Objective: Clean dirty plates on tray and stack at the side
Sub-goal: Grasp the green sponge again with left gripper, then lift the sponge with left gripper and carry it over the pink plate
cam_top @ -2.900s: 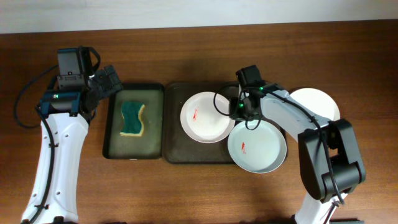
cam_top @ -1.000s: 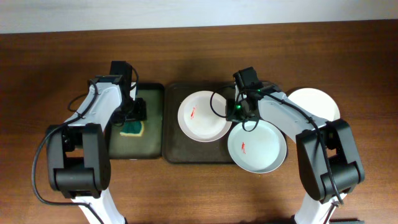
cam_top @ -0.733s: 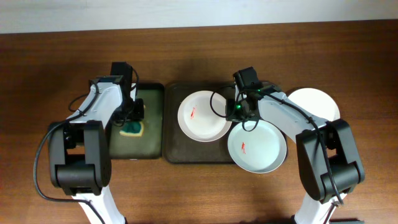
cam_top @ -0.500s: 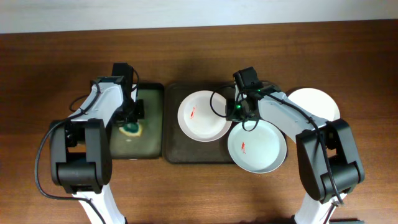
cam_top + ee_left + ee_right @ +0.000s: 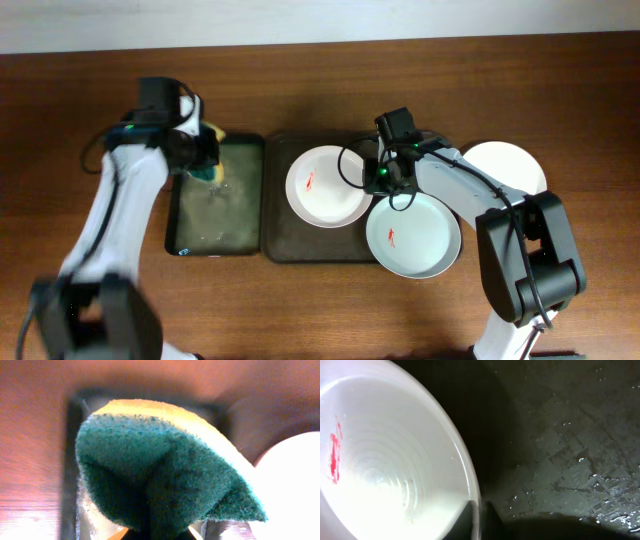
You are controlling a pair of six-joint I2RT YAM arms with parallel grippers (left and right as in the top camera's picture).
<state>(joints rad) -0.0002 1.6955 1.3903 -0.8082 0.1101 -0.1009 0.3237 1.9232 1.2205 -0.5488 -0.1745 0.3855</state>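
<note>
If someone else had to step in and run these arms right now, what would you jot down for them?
Left pincer: shut on the sponge, above the small black tray.
Right pincer: astride the rim of the middle plate; gripping or not, I cannot tell.
Plates: middle plate lies on the tray, red smear on it; lower plate overhangs the tray's front edge, also smeared; third plate sits on the table at the right, no smear showing.
Done: sponge in hand.
To do: wipe both smeared plates, stack all at the side.
</note>
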